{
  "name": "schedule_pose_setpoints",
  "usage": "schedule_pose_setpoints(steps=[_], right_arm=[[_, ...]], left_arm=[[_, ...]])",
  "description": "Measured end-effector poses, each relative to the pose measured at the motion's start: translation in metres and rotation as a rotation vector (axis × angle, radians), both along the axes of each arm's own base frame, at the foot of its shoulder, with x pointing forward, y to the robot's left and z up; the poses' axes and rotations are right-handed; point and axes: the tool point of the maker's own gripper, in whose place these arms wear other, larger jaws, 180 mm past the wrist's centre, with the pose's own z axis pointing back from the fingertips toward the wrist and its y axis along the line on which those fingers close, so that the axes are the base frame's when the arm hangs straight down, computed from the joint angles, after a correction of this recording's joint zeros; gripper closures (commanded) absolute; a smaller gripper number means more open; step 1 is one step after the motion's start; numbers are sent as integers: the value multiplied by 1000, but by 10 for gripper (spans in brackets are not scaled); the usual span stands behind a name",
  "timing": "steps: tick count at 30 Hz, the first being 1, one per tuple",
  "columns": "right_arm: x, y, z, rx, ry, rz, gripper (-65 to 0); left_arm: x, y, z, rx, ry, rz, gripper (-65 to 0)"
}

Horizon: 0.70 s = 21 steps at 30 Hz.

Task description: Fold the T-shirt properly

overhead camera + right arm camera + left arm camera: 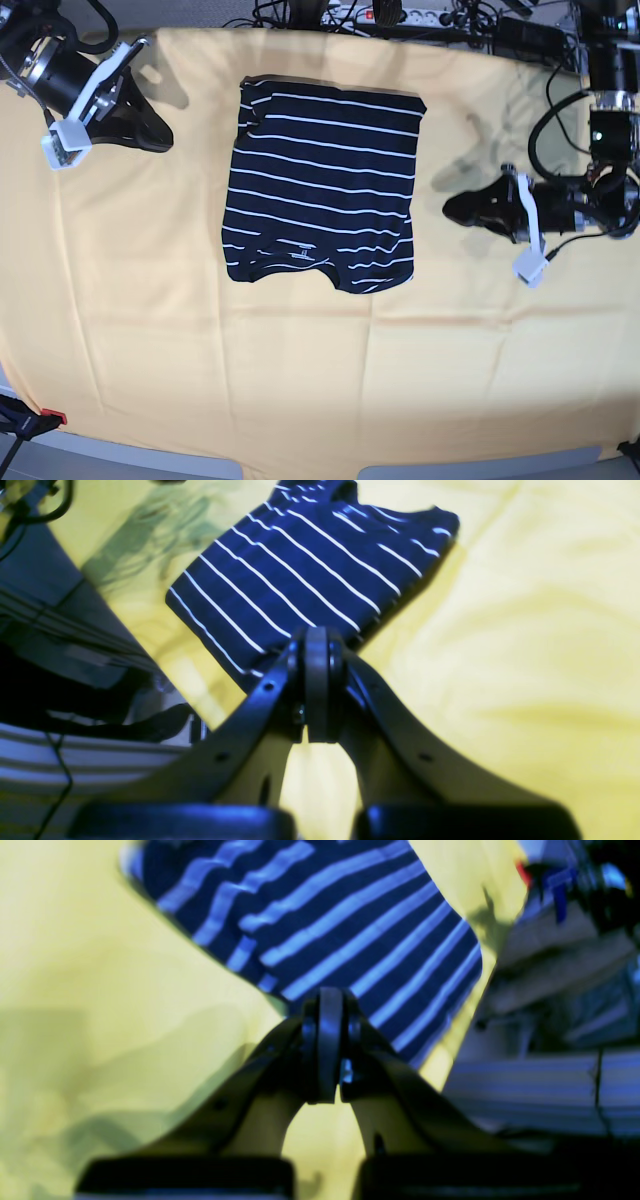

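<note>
The T-shirt (320, 190), dark navy with thin white stripes, lies folded into a rough rectangle at the upper middle of the table, neckline toward the front. It also shows in the left wrist view (325, 915) and the right wrist view (300, 570). My left gripper (452, 209) is shut and empty, just right of the shirt's right edge; its closed tips (330, 997) point at the shirt. My right gripper (160, 138) is shut and empty, to the left of the shirt's far left corner; its closed tips (316, 637) point at the shirt.
A plain yellow cloth (300, 360) covers the whole table under the shirt. Cables and a power strip (400, 15) run along the back edge. A red clamp (55, 417) sits at the front left corner. The left arm's base and cables (610, 120) stand at far right.
</note>
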Motion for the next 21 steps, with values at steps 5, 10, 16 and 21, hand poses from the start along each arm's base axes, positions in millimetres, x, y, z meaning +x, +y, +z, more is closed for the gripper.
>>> schedule_pose_setpoints(steps=[5,10,16,21], right_arm=[[-25,-37,-11,-89,92,-105,0],[-65,-70,-22,-167,237,-203,0],[-105,-80,-31,-208,378,-222,0],[-132,-80,-36,-221,478,-209,0]], left_arm=[[-53,-11,8,97,-41,-140,0],[-97,-8,23,157,-84,-170,0],[-140,12,24,235,-32,-116,0],[-191,27,11,272,148,-88,0]])
